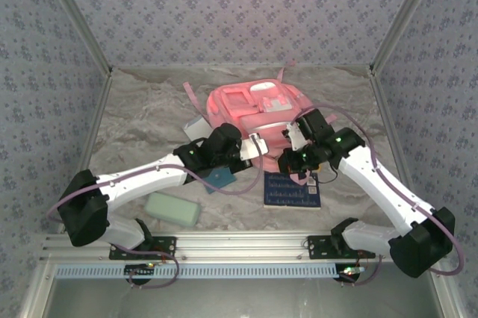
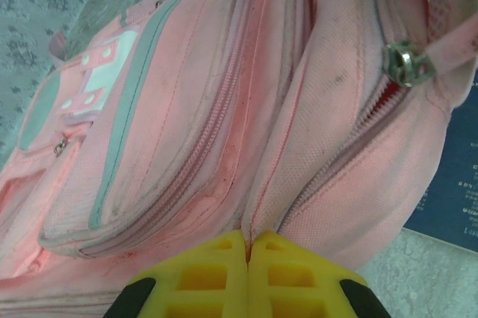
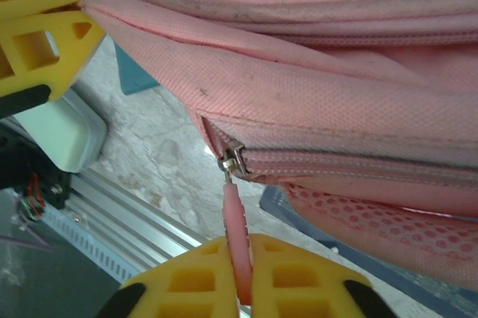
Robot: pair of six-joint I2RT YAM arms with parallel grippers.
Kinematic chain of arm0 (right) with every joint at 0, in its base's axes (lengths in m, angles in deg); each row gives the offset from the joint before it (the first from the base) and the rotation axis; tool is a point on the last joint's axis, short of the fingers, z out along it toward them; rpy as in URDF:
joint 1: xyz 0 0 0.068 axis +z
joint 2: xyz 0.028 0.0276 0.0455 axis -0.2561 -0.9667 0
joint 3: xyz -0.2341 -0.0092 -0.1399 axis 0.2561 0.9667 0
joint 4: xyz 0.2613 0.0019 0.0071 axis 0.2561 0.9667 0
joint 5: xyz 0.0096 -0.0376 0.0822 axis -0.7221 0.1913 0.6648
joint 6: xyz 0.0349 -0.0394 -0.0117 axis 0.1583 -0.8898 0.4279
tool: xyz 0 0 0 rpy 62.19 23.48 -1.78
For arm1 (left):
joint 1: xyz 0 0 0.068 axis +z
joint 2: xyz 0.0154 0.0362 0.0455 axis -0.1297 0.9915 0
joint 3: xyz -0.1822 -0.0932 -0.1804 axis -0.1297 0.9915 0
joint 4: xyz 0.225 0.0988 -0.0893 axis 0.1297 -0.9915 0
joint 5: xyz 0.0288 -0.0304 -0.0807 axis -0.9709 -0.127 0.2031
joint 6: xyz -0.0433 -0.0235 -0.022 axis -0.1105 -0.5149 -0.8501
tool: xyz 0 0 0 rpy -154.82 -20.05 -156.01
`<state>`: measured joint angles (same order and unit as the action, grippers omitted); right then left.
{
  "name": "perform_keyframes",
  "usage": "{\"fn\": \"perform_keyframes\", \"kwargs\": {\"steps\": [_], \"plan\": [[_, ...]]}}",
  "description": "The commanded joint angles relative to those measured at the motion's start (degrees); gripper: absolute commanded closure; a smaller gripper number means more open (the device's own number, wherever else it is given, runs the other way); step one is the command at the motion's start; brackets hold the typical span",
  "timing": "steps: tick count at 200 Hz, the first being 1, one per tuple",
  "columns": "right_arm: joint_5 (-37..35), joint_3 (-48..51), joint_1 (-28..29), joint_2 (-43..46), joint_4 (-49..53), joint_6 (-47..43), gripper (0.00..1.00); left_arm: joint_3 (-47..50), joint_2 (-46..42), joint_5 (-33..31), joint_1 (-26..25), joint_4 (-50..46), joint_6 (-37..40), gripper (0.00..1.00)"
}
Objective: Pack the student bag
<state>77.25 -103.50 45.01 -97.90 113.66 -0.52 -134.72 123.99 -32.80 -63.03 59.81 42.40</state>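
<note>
Student bag (image 1: pixel 254 105): pink backpack lying on the marbled table (image 1: pixel 149 109), far middle, pockets facing up.
Left gripper (image 2: pixel 248 242): clenched on a fold of the bag's fabric.
Right gripper (image 3: pixel 240 247): pinching the pink zipper pull (image 3: pixel 233 210) below its metal slider (image 3: pixel 231 160).
Blue book (image 1: pixel 293 189): flat, just beside the bag's near edge.
Mint box (image 1: pixel 172 208): near the left arm, apart from the bag.

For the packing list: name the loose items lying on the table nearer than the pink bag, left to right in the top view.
From the left: mint-green case → teal flat item → dark blue book.
</note>
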Motion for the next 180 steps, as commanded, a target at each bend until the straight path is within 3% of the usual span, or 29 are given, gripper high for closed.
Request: {"fn": "perform_keyframes", "kwargs": {"steps": [1,54,80,95,119,140,180], "plan": [[2.6,4.4,-1.0,4.7,-0.3,5.6,0.83,-3.5,-0.3,-3.4,1.4,-1.8,-6.0,1.0],[5.4,16.6,-3.0,13.3,-13.4,14.4,0.79,-8.6,0.9,0.9,1.9,-3.7,-11.9,1.0],[4.2,20.2,-2.3,17.1,-21.0,14.9,0.6,-9.7,1.6,2.3,1.9,-4.4,-12.9,1.0],[-0.4,22.0,-1.4,20.5,-22.7,14.8,0.52,-9.9,2.0,3.0,1.9,-4.7,-13.0,1.0],[-3.1,30.2,-1.1,28.3,-34.2,13.8,0.51,-10.1,2.2,3.9,1.9,-5.3,-13.3,1.0],[-0.1,36.5,-2.0,33.5,-44.3,18.2,0.51,-10.7,2.6,4.7,1.9,-6.3,-13.7,1.0],[0.9,35.5,-2.8,27.3,-47.8,14.2,0.53,-11.1,2.7,5.7,1.9,-7.6,-13.9,1.0]]}}
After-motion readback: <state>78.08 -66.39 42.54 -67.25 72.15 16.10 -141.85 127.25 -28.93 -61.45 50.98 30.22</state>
